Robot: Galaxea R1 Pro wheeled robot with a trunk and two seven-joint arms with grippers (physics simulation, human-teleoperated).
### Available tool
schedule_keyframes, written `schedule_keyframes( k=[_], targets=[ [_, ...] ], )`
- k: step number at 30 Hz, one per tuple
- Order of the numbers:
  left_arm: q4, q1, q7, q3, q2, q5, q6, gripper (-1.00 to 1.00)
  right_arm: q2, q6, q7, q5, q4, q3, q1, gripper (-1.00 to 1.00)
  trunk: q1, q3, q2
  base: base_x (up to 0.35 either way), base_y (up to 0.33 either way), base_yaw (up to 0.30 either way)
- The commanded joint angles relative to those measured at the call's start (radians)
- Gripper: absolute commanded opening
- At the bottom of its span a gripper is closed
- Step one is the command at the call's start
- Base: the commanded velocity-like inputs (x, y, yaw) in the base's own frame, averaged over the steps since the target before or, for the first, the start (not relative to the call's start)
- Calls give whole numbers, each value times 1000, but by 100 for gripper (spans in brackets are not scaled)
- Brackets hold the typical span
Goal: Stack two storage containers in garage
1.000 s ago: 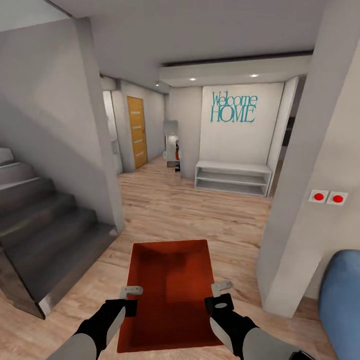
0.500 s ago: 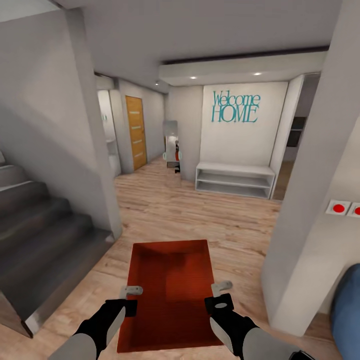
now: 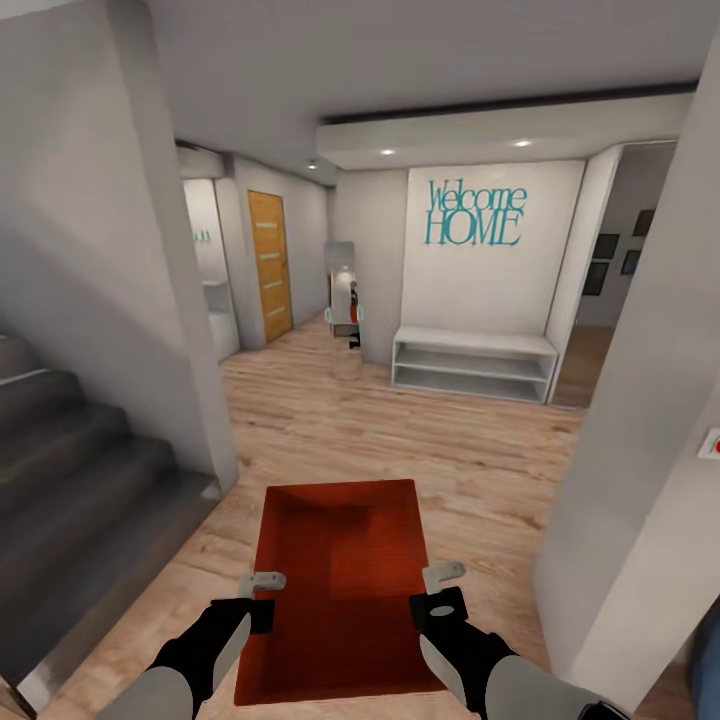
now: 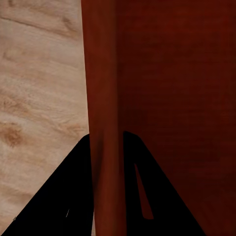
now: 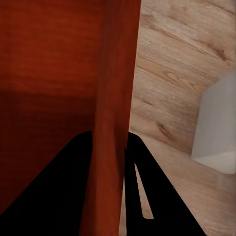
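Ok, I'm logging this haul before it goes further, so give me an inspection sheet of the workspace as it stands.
Surface: light wood plank floor, no table in use.
Job's things: one orange-red bin, lidless and empty, carried level in front of the robot; nothing seen of a second bin.
Clutter: nothing seen on the floor ahead.
Hands: left hand shut on the bin's left wall, right hand shut on its right wall; each wrist view shows the wall between the fingers.
Cables: nothing seen.
Surroundings: grey stairs to the left, white pillar to the right, white shelf bench under a "Welcome HOME" sign, wooden door further back.
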Motion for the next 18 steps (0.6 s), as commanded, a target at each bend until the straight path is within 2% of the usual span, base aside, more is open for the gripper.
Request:
schedule_keyframes(
  k=[1, 18],
  targets=[
    [-1, 0, 5, 9, 0, -4, 6, -100, 0, 6, 1, 3, -32, 2, 0, -100, 1, 0, -1, 322, 0, 0],
    [0, 0, 5, 9, 0, -4, 6, -100, 0, 6, 1, 3, -32, 2, 0, -100, 1, 0, -1, 322, 0, 0]
  ],
)
